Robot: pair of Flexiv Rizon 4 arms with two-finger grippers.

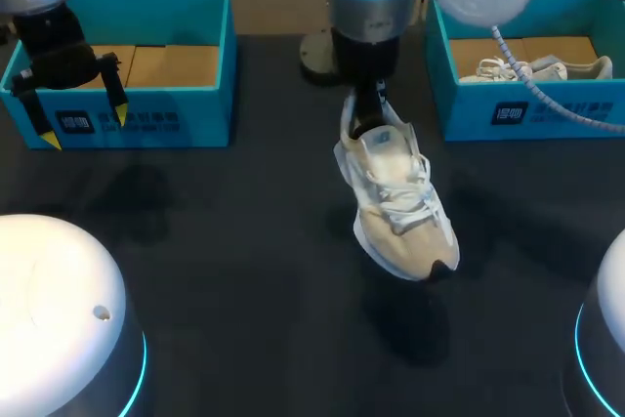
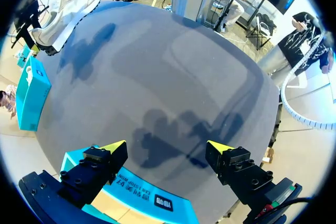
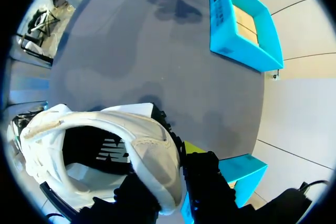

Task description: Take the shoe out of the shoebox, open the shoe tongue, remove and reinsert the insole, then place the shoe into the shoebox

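The white shoe (image 1: pixel 395 197) is held up in the air over the middle of the table (image 1: pixel 215 241). It is tilted, with its toe pointing down and toward the near side. Its heel is up at the far end. Its laces are tied across the top. A dark shadow is seen on the table under it, a little nearer than the toe.

The heel is pinched by the right gripper (image 1: pixel 365 122). In the right wrist view, the heel rim is squeezed between the fingers (image 3: pixel 206 179), one on the inside of the shoe and one on the outside.

The right shoebox (image 1: pixel 547 109) is set at the far right of the table. A second shoe (image 1: pixel 547 69) is seen lying in it.

The left shoebox (image 1: pixel 210 95) is set at the far left, well apart from the held shoe. Only its brown bottom is seen inside. The left gripper (image 1: pixel 83 126) is hung over the near left corner of this box. Its fingers are spread wide, and nothing is held between them.
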